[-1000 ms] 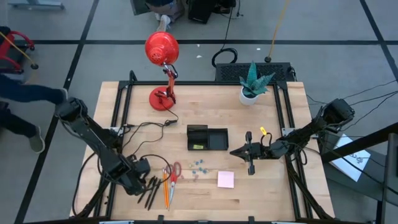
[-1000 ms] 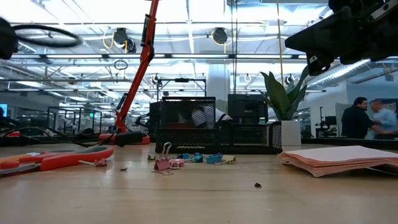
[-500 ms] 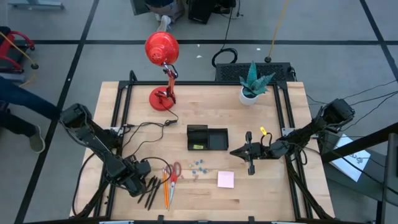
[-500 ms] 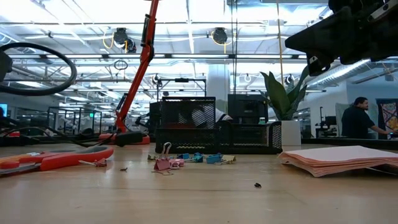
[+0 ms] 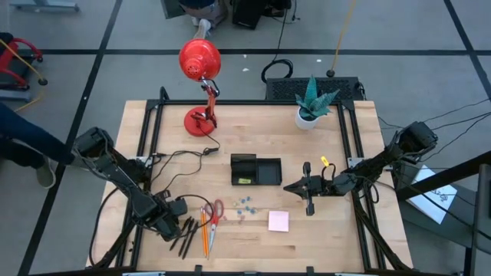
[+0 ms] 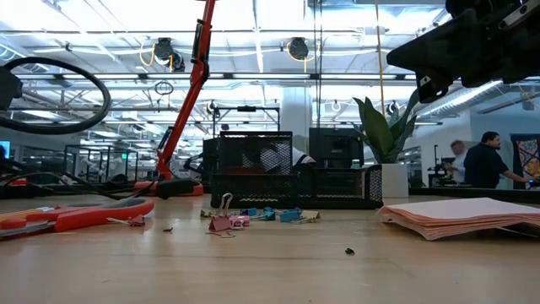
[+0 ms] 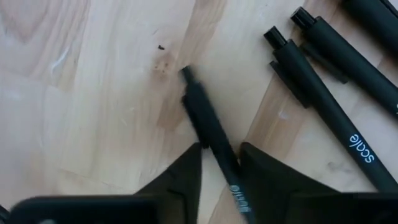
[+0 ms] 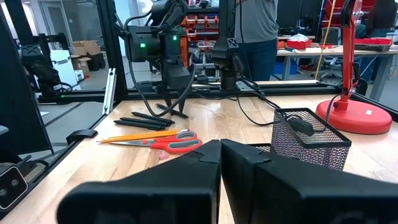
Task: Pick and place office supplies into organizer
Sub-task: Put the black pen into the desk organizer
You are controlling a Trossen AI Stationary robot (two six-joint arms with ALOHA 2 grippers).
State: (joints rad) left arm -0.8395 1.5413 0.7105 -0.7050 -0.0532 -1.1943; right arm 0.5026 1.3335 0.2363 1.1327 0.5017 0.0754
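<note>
- Left wrist view shows the left pincer low over the pale wooden worktop, its two dark fingers standing on either side of one black pen; the barrel runs between them, and whether they already press it I cannot tell.
- Three more black pens lie just beside that one on the wood (one carries light blue lettering).
- High view places this left pincer near the front left corner of the worktop, at the group of pens, with the orange pencils and the red-handled scissors just to their right.
- Further right lie the tiny blue clips and then the pink sticky-note pad, each apart from the other.
- Black organizer sits behind the clips, near the middle of the worktop, with something yellowish in its left compartment.
- Right pincer hangs to the right of the organizer and behind the pad, its fingers pressed together on nothing (the right wrist view shows them meeting).
- Small yellow piece rests close behind the right arm.
- Red desk lamp stands at the back left of the worktop, and a potted plant at the back right.
- Low view shows a person in the room beyond.
</note>
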